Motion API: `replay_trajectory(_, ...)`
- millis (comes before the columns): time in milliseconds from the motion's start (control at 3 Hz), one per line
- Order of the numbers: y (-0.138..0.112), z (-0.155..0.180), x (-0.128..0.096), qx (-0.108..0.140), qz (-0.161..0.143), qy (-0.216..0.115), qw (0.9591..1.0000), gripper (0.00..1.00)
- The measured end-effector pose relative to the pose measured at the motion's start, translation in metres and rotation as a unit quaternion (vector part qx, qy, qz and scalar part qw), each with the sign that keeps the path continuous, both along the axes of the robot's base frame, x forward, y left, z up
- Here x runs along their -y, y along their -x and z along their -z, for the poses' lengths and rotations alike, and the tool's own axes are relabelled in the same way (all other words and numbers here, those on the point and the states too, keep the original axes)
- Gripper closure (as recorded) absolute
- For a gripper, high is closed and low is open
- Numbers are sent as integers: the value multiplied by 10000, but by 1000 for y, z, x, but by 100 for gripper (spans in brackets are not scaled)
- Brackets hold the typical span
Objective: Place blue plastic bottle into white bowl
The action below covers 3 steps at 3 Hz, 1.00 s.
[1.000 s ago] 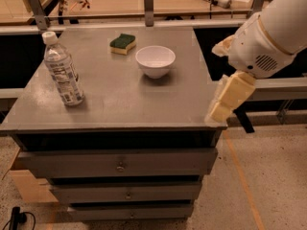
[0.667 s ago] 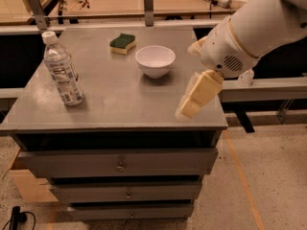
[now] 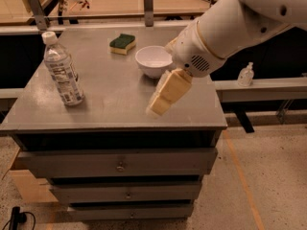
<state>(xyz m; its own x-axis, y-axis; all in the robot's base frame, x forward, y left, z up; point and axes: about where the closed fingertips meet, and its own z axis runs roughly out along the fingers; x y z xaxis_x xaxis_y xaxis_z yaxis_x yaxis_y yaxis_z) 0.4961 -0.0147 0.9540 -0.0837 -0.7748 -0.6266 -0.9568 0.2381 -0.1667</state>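
Jaws: state cannot be told; the cream-coloured gripper (image 3: 157, 108) reads as one tapered block, angled down and to the left, holding nothing visible

Gripper, position: over the front right part of the grey cabinet top (image 3: 115, 104); how high the tip is and whether it touches the surface cannot be told. It sits in front of the white bowl, near it but apart, and well apart from the bottle

Arm (image 3: 230, 28): white, bulky, entering from the upper right, partly covering the bowl's right side

Blue plastic bottle (image 3: 62, 73): upright on the left part of the top, near the left edge; clear body, white cap, printed label

White bowl (image 3: 152, 61): upright, toward the back of the top, right of centre

Sponge (image 3: 122, 43): green over yellow, flat on the top, behind and left of the bowl, not touching it

Cabinet drawers (image 3: 120, 164): grey, stacked below the top, fronts closed, small knobs

Pump-top dispenser bottle (image 3: 246, 74): small, clear, standing on a grey ledge right of the cabinet

Wooden bench (image 3: 110, 4): behind the cabinet, small items scattered on it
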Motion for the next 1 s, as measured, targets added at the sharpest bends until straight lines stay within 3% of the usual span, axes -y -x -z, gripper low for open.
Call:
replay_trajectory(333, -9, 2, -7, 10, 381, -100, 9992, 0)
replay_trajectory(667, -49, 6, -42, 102, 807, -556, 9951, 0)
replay_trajectory(1000, -93, 12, -82, 47, 957, -1026, 9901, 0)
